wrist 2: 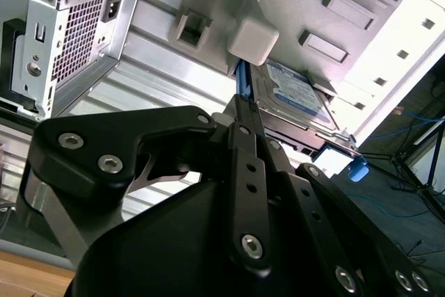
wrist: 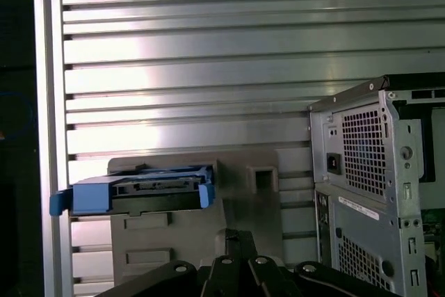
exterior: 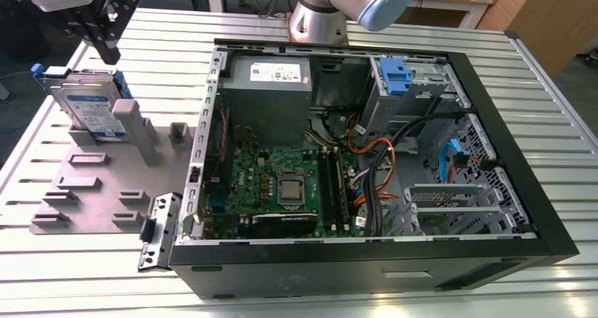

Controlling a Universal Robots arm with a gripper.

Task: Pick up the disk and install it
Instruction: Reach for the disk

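Observation:
The disk (exterior: 89,104) stands on edge in a grey holder (exterior: 94,185) at the exterior view's left, beside the open computer case (exterior: 505,192). It is silver with a white-and-blue label and a bright blue carrier. My gripper (exterior: 109,52) hangs just above the disk's top edge, apart from it, its black fingers together with nothing between them. In the second wrist view the gripper (wrist 2: 243,113) points toward the disk (wrist 2: 295,99). In the first wrist view the disk (wrist: 149,193) lies beyond the gripper (wrist: 236,236).
Inside the case are a motherboard (exterior: 280,185), loose cables (exterior: 374,164) and a drive bay with a small blue bracket (exterior: 397,76). A side latch panel (exterior: 159,230) lies by the case's near corner. The arm's base (exterior: 318,17) stands behind the case. The slatted metal table (exterior: 561,122) surrounds everything.

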